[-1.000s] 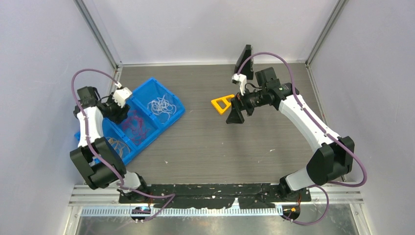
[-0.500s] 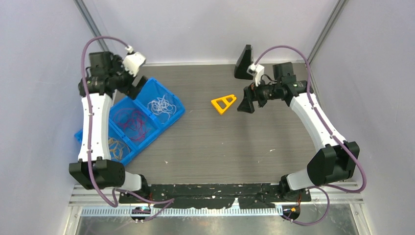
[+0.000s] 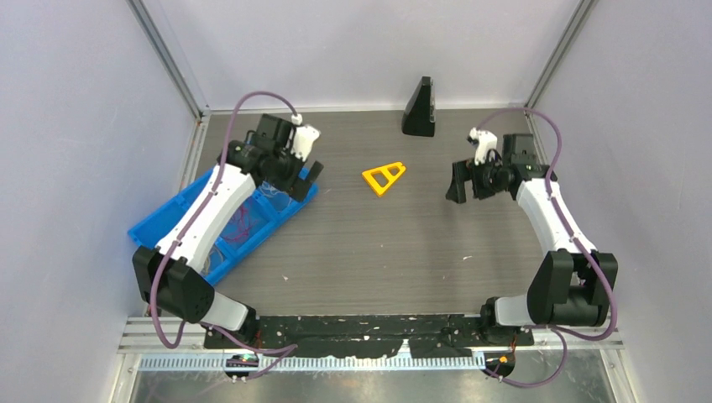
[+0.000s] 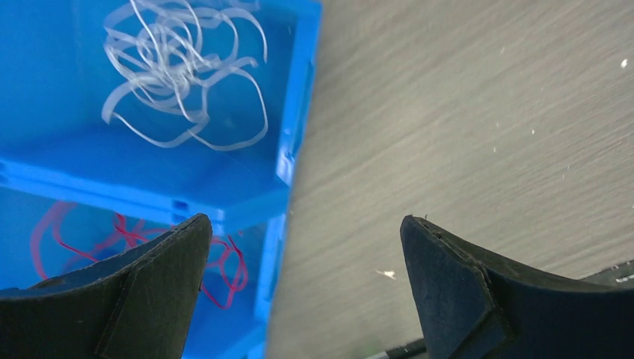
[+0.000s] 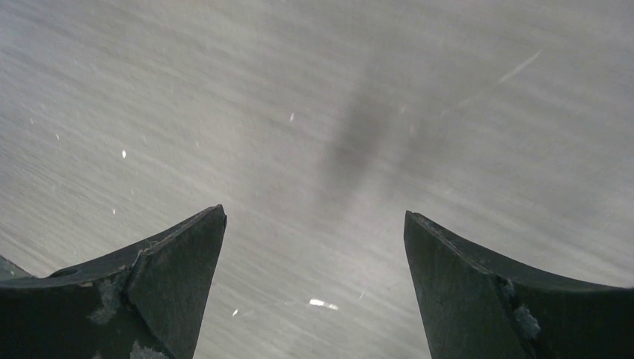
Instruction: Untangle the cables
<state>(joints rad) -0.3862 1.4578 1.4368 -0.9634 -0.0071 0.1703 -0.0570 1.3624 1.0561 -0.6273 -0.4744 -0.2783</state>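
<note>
A blue three-part bin sits at the left. Tangled white cables lie in its far compartment and red cables in the middle one; in the top view the left arm hides much of both. My left gripper hangs open over the bin's far right corner, straddling its wall, with nothing between the fingers. My right gripper is open over bare table at the right, holding nothing.
An orange triangular frame lies mid-table between the two grippers. A black wedge-shaped block stands at the back edge. Metal posts and grey walls close in the table on three sides.
The left arm swung from the back left corner rightward across the bin to its far right corner. The right gripper drew back to the right, away from the orange frame.
</note>
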